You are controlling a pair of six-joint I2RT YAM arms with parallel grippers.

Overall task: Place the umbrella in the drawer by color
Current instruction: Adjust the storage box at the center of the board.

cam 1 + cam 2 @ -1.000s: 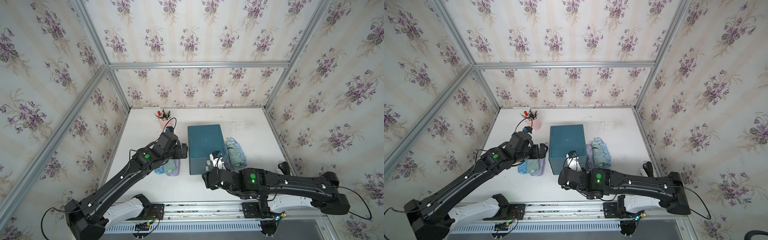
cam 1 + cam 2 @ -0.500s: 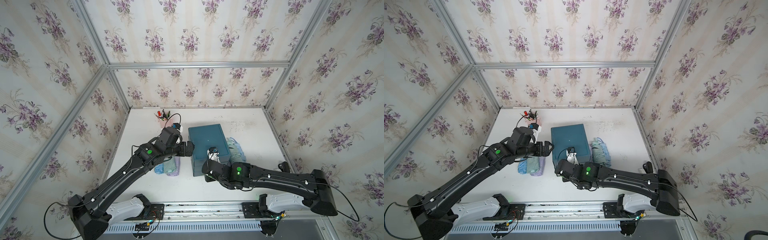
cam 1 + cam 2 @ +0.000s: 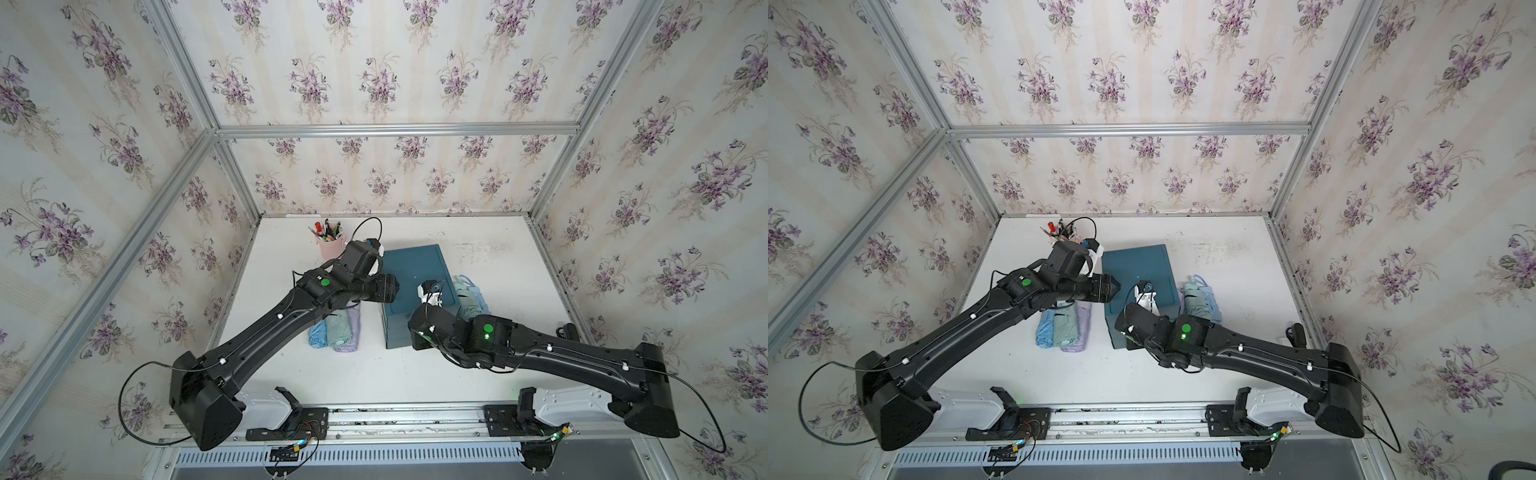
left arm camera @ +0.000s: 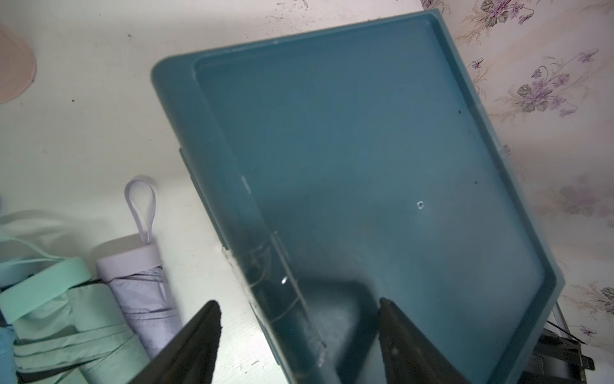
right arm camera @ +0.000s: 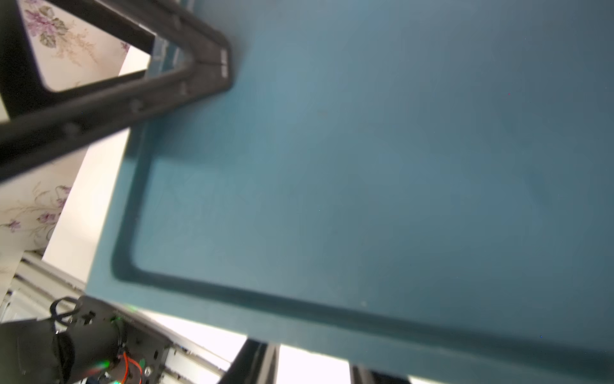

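The teal drawer cabinet (image 3: pixel 415 270) (image 3: pixel 1136 270) stands mid-table. Left of it lie three folded umbrellas side by side: blue (image 3: pixel 318 332), mint green (image 3: pixel 338 330) (image 4: pixel 50 299) and lilac (image 3: pixel 354 326) (image 4: pixel 143 286). Right of it lie a green umbrella (image 3: pixel 466 299) and a blue one (image 3: pixel 481 297). My left gripper (image 4: pixel 299 309) (image 3: pixel 392 286) is open and straddles the cabinet top's left edge. My right gripper (image 3: pixel 415 334) is at the cabinet's front. Its two fingers stand apart in the right wrist view. Their tips are hidden behind the cabinet's front lip.
A pink cup of pens (image 3: pixel 330 247) stands at the back left, just behind my left wrist. Floral walls close in the white table (image 3: pixel 498 249) on three sides, and a metal rail (image 3: pixel 395 419) runs along the front edge.
My left arm has swung right from above the left umbrellas to the cabinet's left top edge, its jaws narrowing. My right arm has pushed in toward the cabinet's front.
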